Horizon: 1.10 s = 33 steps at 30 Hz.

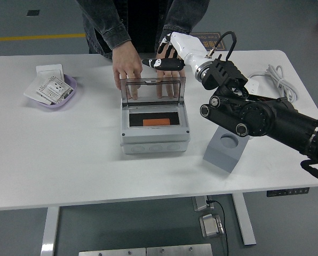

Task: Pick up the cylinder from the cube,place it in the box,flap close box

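Top centre of frame: right hand (167, 56) fingers loosely spread, holding nothing | lid (153, 87) upright, light, hinged; push its top edge | box (154, 125)
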### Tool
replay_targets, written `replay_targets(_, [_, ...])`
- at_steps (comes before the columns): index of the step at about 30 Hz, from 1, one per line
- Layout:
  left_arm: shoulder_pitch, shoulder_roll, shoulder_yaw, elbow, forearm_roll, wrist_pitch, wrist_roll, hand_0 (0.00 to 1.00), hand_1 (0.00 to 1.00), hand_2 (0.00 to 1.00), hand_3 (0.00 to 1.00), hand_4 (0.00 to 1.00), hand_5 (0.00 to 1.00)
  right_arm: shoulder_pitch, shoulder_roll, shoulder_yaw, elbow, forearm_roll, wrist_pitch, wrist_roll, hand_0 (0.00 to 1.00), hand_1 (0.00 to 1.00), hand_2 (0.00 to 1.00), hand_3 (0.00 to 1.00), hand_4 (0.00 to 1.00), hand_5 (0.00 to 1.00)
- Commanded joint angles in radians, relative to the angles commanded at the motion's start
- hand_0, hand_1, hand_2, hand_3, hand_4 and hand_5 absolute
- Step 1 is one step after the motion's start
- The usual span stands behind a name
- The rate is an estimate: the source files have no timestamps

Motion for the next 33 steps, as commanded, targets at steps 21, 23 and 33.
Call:
replay_targets(21, [0.002, -0.007, 0.022, 0.0, -0.024, 0.004, -0.009, 0.607, 0.7, 0.635, 0.632, 0.69, 0.229, -0.089, -0.024, -0.034, 0.121, -0.066, -0.026, -0.003, 0.667, 0.573, 0.528, 0.506, 0.966, 0.756])
replay_targets(23, [0.003, -0.007, 0.025, 0.0, -0.028, 0.005, -0.01, 0.607, 0.7, 0.635, 0.632, 0.69, 0.229, -0.097, -0.033, -0.031, 0.141, -0.08, -0.028, -0.006, 0.667, 0.573, 0.528, 0.506, 0.966, 0.756])
replay_targets(33, [0.008, -0.008, 0.029, 0.0, -0.036, 0.006, -0.014, 0.607, 0.701, 0.638, 0.632, 0.696, 0.233, -0.142, -0.08, -0.016, 0.234, -0.139, -0.032, -0.025, 0.611, 0.562, 0.539, 0.512, 0.961, 0.76])
